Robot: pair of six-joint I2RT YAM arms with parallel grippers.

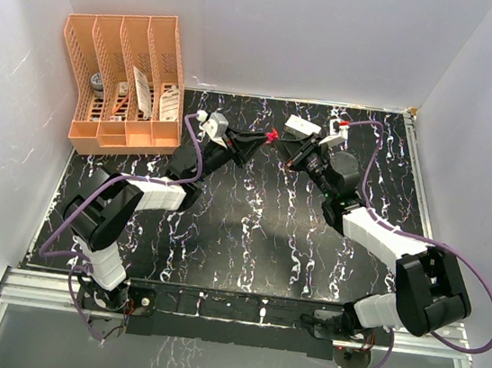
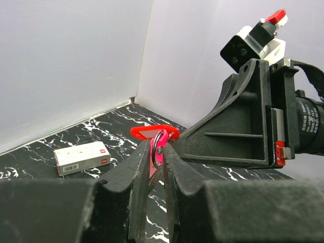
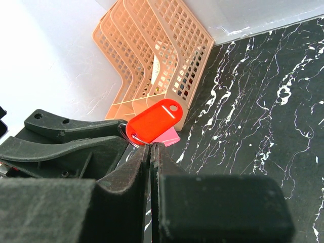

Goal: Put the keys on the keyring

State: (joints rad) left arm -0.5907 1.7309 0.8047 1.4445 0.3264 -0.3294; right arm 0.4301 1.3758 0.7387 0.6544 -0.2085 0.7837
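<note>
Your left jaws nearly shut, pinching the keyring [image 2: 158, 147] by its pink tag between their tips, red-headed key [image 3: 152, 119] standing just above both tips, your right jaws closed tight on its base, all clear of the worktop [image 1: 249, 230].

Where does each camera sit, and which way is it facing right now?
Top external: above, behind left arm and right arm, looking down on the table; both show.
Left wrist: on its arm, faces the back-right corner; left fingers show.
Right wrist: on its arm, faces left toward the peach file organizer; right fingers show.
All three share the red-headed key.
</note>
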